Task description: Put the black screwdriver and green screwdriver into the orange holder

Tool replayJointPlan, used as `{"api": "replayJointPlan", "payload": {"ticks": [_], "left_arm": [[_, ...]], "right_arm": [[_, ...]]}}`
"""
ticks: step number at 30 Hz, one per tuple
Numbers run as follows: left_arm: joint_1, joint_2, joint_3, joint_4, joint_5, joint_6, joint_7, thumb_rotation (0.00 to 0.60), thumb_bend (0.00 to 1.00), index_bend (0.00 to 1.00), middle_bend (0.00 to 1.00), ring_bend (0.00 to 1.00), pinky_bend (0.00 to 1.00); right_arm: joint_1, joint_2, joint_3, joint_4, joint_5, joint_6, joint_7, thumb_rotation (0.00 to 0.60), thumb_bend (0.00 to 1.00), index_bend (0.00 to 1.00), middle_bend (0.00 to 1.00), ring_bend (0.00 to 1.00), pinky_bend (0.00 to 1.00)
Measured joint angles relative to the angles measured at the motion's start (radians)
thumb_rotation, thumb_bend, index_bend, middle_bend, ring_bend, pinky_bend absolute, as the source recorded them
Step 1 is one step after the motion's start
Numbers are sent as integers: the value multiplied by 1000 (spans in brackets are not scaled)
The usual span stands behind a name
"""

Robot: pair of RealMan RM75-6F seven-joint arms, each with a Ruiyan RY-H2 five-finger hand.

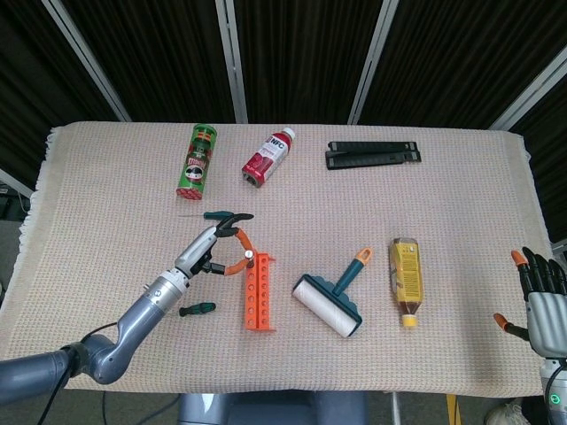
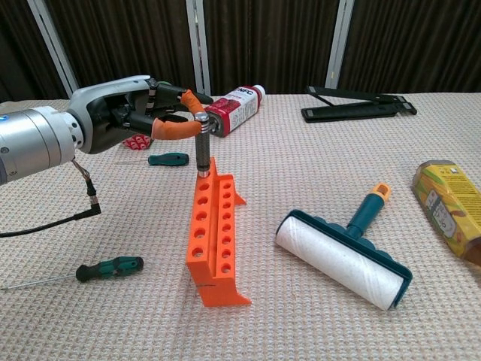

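Observation:
My left hand (image 1: 205,248) (image 2: 128,113) pinches the black screwdriver (image 2: 201,147) (image 1: 251,258) by its upper end. It stands upright with its tip in the far end hole of the orange holder (image 2: 214,241) (image 1: 258,294). A green-and-black screwdriver (image 2: 109,267) (image 1: 197,309) lies on the cloth at the front left of the holder. A dark teal screwdriver (image 2: 168,159) (image 1: 216,215) lies behind my left hand. My right hand (image 1: 542,297) hovers off the table's right edge with its fingers apart and nothing in it.
A lint roller (image 2: 346,252) lies right of the holder, and a yellow bottle (image 1: 406,279) lies beyond it. At the back are a green can (image 1: 197,159), a red bottle (image 1: 268,158) and a black folded stand (image 1: 372,154).

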Motion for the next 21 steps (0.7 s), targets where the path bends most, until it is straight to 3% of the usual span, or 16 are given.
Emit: {"api": "replayJointPlan", "payload": {"ticks": [21], "left_arm": [[-11,-32,4,30,-15,-14,28,582,616,648,79,0,0]], "right_arm": [[2,-4,4,10,9,-7,10,600,0,13,0,0,0]]}}
